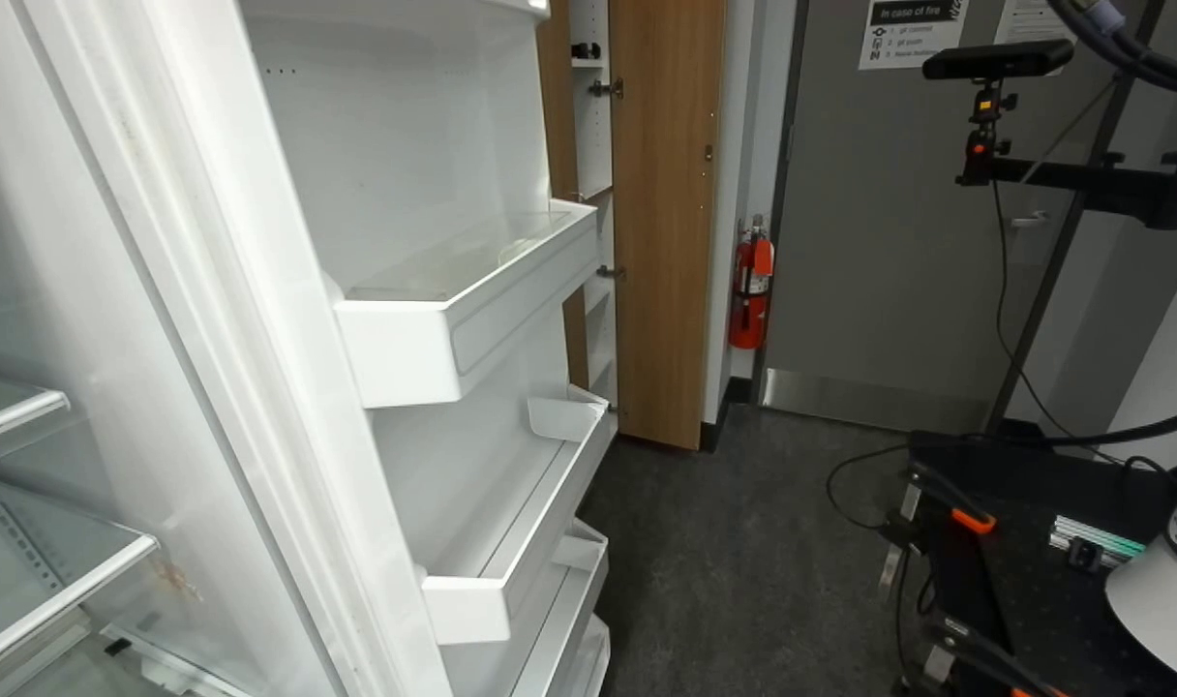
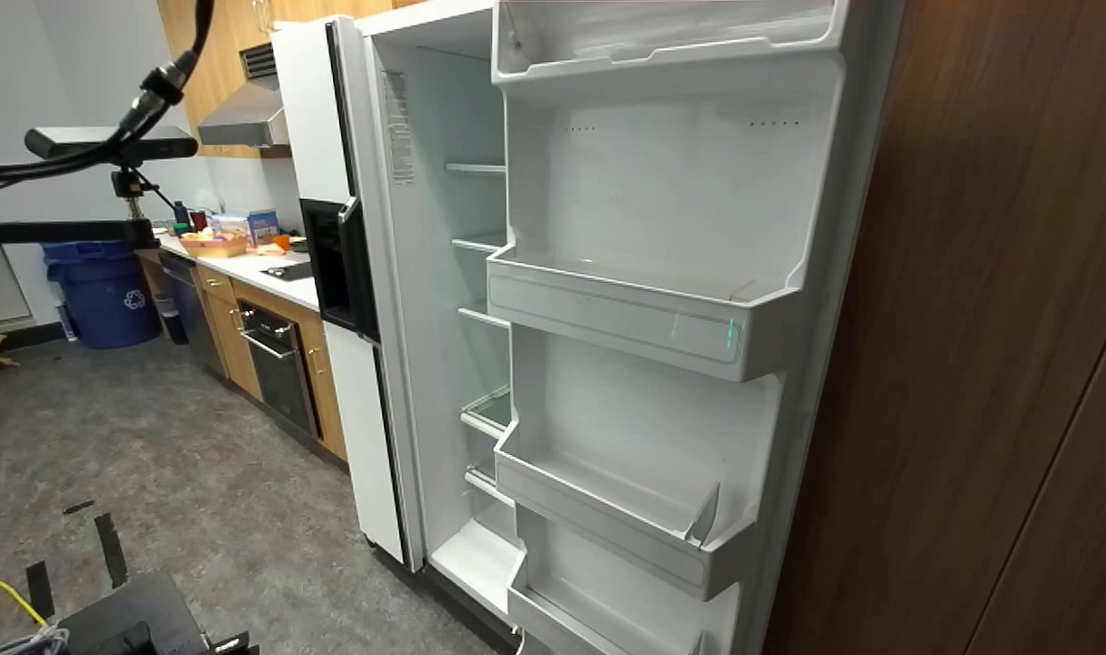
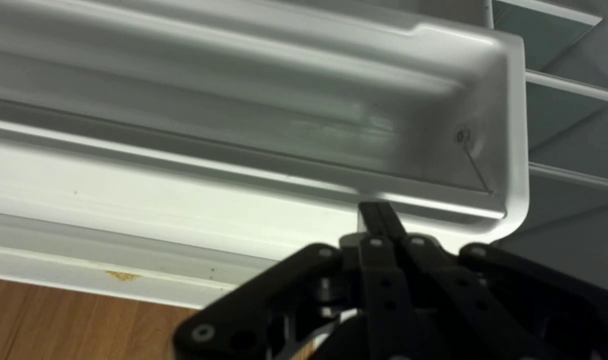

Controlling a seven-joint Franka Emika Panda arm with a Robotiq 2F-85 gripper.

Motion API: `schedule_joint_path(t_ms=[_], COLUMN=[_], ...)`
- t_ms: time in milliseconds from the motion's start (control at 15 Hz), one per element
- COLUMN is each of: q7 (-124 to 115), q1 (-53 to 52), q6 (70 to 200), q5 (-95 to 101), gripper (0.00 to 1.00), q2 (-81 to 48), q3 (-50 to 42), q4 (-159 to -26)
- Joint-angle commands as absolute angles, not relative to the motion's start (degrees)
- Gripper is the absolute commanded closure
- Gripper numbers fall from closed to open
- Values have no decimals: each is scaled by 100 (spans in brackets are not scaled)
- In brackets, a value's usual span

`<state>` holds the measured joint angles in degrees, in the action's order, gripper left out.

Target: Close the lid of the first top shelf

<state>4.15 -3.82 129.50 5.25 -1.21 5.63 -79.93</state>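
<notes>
The top shelf of the open fridge door is a white bin; its wall point(image 3: 516, 125) shows in the wrist view, which appears upside down. In an exterior view, its front lip point(image 2: 671, 56) is at the top of the door; only a corner point(image 1: 526, 6) shows in an exterior view. A long strip with a bright edge, apparently the lid point(image 3: 184, 157), runs along the bin's opening. A thin line joins it to a round pivot point(image 3: 462, 135). The lid looks raised. My gripper point(image 3: 379, 206) is shut and empty, fingertips at or very near this edge; contact is unclear.
Lower door bins point(image 2: 617, 314) project below the top shelf. Fridge shelves point(image 3: 574, 87) lie beyond the bin's end. A wooden panel point(image 2: 990, 300) stands beside the door. A black cart point(image 1: 1034, 542) and camera mounts point(image 1: 1000, 60) stand around the fridge.
</notes>
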Motion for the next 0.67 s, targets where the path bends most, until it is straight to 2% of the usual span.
schedule_joint_path(t_ms=[0,600], q7=[397,841], q1=[-431,-348], q6=[12929,12227], q5=[523,9], gripper=[100,100], q2=[54,373], q3=[622,686], q4=[-8298,-8471])
